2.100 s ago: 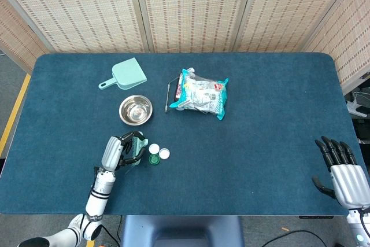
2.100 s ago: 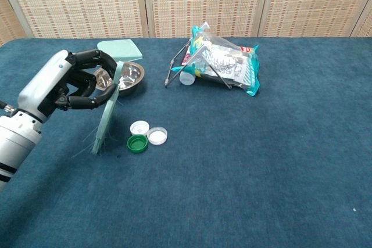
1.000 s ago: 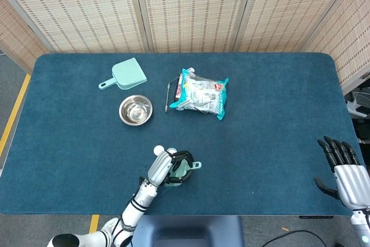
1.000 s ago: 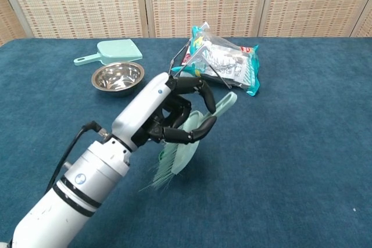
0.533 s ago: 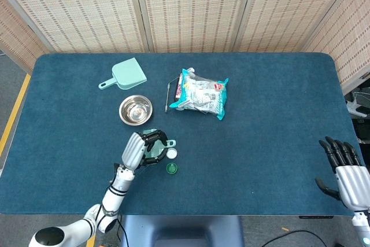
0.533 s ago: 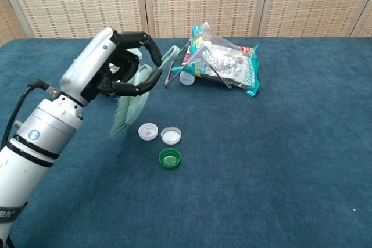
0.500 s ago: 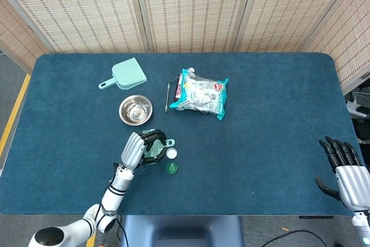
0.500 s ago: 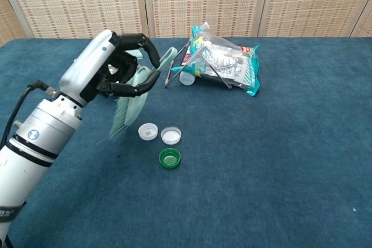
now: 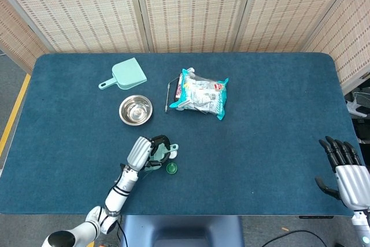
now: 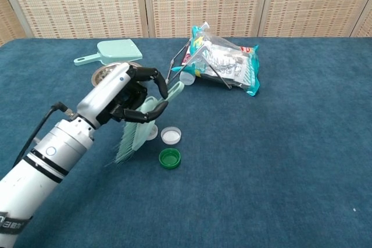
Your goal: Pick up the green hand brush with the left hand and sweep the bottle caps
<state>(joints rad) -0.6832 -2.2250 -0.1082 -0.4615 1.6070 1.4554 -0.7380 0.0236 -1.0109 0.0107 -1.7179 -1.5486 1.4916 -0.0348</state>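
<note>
My left hand [image 10: 129, 96] grips the pale green hand brush [image 10: 135, 136], its bristles pointing down at the blue cloth and its handle end sticking up to the right. The bristles cover most of one white cap [image 10: 152, 132]. A second white cap [image 10: 170, 136] lies just right of the brush, and a green cap [image 10: 170, 158] lies in front of it. The head view shows the same left hand [image 9: 143, 153] and brush [image 9: 164, 152] beside the green cap [image 9: 171, 168]. My right hand [image 9: 344, 174] hangs empty at the table's near right corner, fingers apart.
A green dustpan [image 9: 125, 75] lies at the far left, with a steel bowl [image 9: 136, 110] nearer, partly behind my left arm in the chest view. A snack bag [image 10: 224, 62] with metal tongs [image 9: 169, 94] sits at the middle back.
My left hand has come down and to the right with the brush, so the bristles now stand against the left white cap. The caps have shifted to the right, and my right hand has stayed put.
</note>
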